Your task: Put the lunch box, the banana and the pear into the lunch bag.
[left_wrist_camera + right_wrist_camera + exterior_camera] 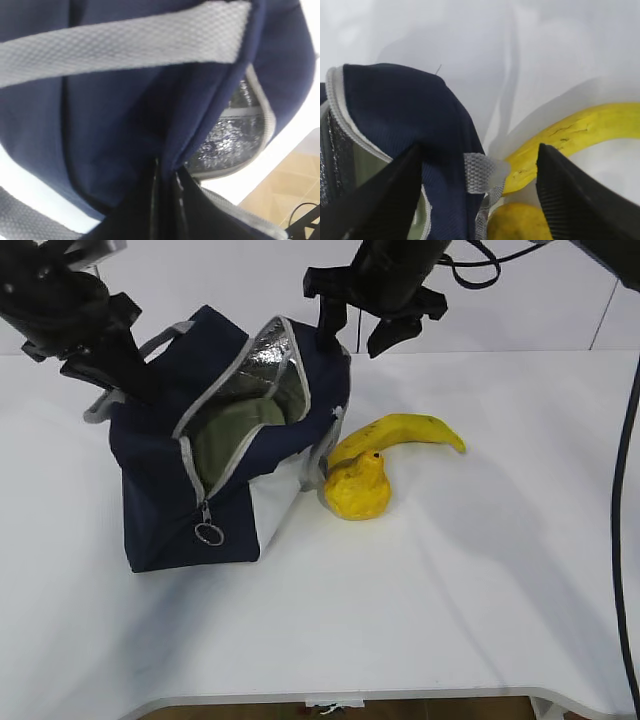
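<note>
The navy lunch bag [160, 475] lies tilted on the white table with its foil-lined mouth open. The sage-green lid of the lunch box [235, 430] shows inside it. My left gripper [126, 380] is shut on a fold of the bag's navy fabric [167, 167] beside a grey handle [125, 47]. My right gripper [362, 338] hangs open above the bag's right end. Nothing is between its fingers [575, 195], and bag [410, 110], banana [570, 132] and pear [520, 222] lie below. The banana [400, 430] and pear [358, 490] rest touching beside the bag.
The table's front edge [400, 695] runs along the bottom, with bare white tabletop [480, 570] right of and in front of the fruit. A zipper ring [208, 533] hangs at the bag's front. A black cable [622, 540] drops along the right side.
</note>
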Robot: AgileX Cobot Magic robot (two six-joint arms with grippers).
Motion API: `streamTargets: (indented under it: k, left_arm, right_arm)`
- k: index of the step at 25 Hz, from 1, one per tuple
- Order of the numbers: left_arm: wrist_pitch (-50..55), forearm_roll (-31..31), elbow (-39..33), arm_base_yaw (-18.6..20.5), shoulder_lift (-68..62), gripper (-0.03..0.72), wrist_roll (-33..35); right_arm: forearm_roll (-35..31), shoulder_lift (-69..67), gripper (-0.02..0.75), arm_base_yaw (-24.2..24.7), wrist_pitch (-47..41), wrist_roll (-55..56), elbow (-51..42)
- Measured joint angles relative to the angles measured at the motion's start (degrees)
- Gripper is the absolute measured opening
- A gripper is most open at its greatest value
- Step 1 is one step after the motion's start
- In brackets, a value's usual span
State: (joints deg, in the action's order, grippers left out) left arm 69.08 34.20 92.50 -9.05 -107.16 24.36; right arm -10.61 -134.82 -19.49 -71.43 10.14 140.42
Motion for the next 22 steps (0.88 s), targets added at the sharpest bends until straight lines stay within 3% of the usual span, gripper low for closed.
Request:
streamTargets:
  k: [9, 18, 22]
  left_arm:
    - [0.0, -3.9, 0.0, 0.0, 0.0, -0.007, 0.0]
    - [-1.4, -3.7, 0.0, 2.1, 0.0, -0.007, -1.0]
    - [-1.5, -2.3, 0.0, 2.8, 0.0, -0.007, -1.4]
  right_arm:
    - [-0.5, 0.0, 0.562, 0.0, -0.3, 9.5, 0.3]
    - [-1.9, 3.6, 0.562, 0.1, -0.3, 10.6, 1.3]
    - [3.0, 4.0, 0.562, 0.1, -0.4, 14.7, 1.4]
